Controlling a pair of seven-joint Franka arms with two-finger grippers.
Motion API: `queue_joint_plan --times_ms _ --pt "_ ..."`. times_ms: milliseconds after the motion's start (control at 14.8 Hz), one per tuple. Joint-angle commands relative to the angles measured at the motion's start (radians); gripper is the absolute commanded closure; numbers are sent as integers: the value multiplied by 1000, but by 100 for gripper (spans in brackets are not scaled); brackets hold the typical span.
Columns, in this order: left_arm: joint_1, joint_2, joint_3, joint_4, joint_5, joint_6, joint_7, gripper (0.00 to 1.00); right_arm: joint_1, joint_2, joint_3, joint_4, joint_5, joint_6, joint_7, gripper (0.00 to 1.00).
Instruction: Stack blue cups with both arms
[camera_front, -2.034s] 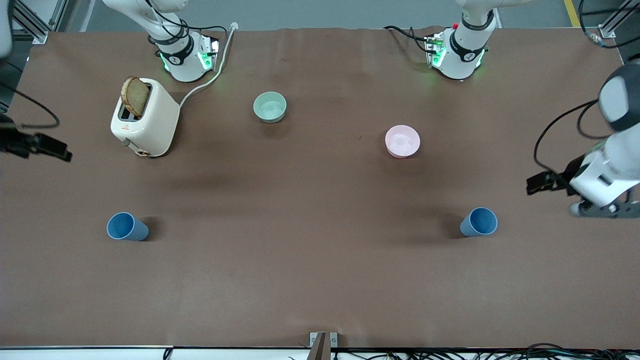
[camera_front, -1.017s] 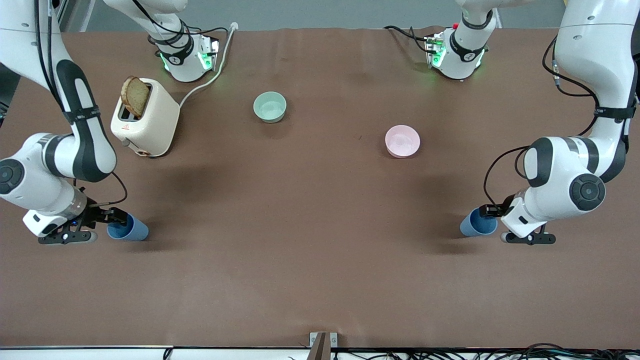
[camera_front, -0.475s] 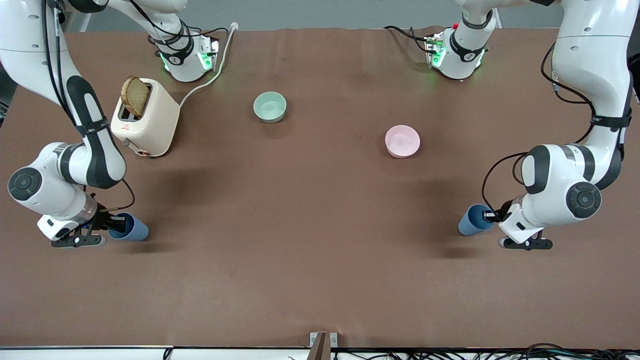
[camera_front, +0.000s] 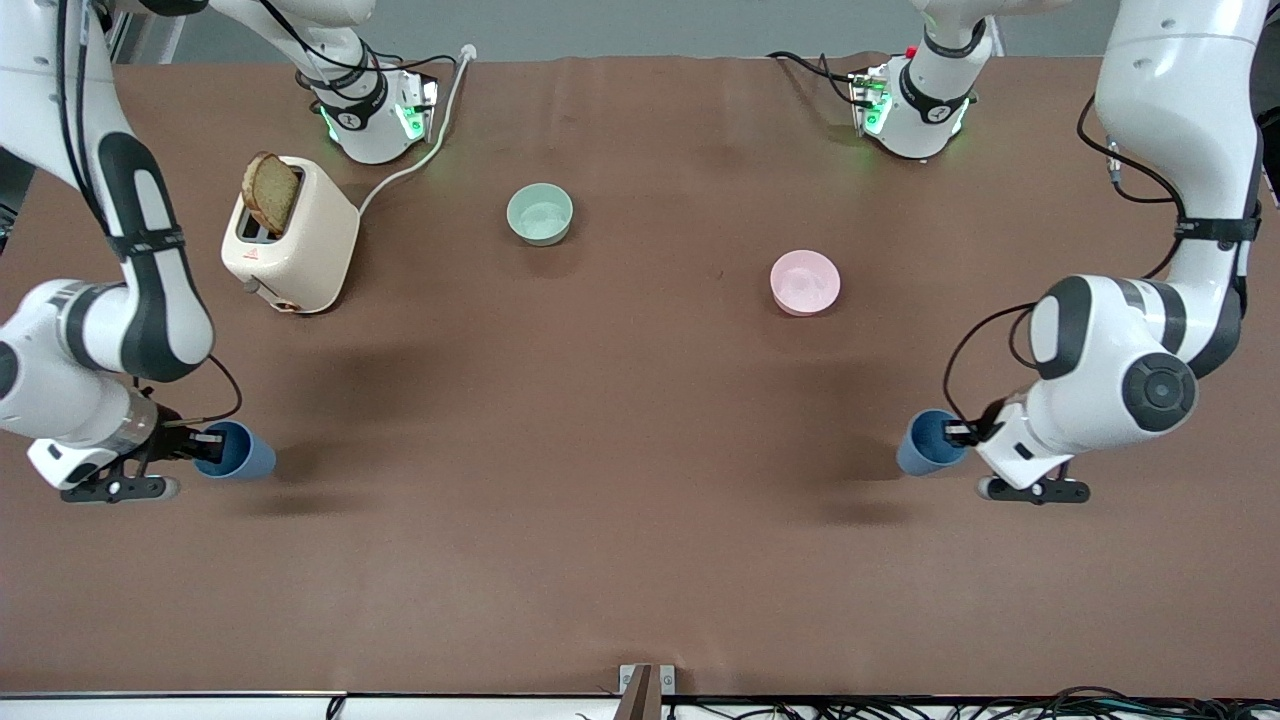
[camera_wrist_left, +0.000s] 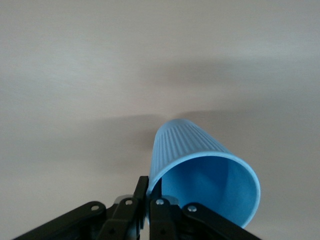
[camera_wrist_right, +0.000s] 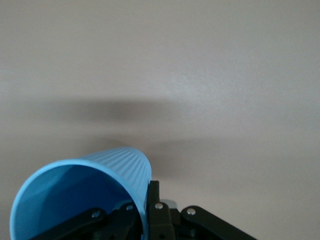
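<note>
Two blue cups (camera_front: 238, 451) (camera_front: 925, 443) over brown tabletop (camera_front: 620, 420).

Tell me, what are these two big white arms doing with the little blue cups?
Each arm has pinched one blue cup by its rim. The left gripper is shut on the blue cup at its end of the table, and the right gripper is shut on the other blue cup at the right arm's end. The cups are far apart and not yet stacked. The toaster, with bread in it, the green bowl and the pink bowl sit untouched.
</note>
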Motion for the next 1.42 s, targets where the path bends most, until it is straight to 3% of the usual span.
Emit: queue_joint_plan --times_ms 0,271,407,610,746,949,1017,1153,1288,1356 --pt "-45 -44 -88 8 -6 -41 -209 100 11 -59 10 108 60 -181 53 99" --pt "-81 -7 -251 9 -2 -15 -579 100 66 -62 17 245 74 -311 221 99" --pt "-187 25 -259 9 4 43 -721 100 95 -68 19 265 75 -312 273 99" --pt "-262 103 -259 9 1 159 -854 100 156 -80 24 268 74 -312 403 99" --pt "-334 141 -255 9 4 215 -921 100 161 -80 59 268 72 -309 478 99" --pt "-347 166 -254 8 7 217 -931 98 161 -80 140 267 57 -308 619 99" --pt "-347 166 -254 8 7 217 -931 92 161 -80 163 267 48 -305 664 99" --pt "-347 171 -254 8 7 217 -931 69 176 -80 171 268 48 -303 708 99" --pt "-335 149 -254 12 9 208 -931 12 205 -80 171 268 46 -302 754 99" --pt "-327 120 -254 17 13 200 -928 0 227 -79 171 268 44 -300 794 99"
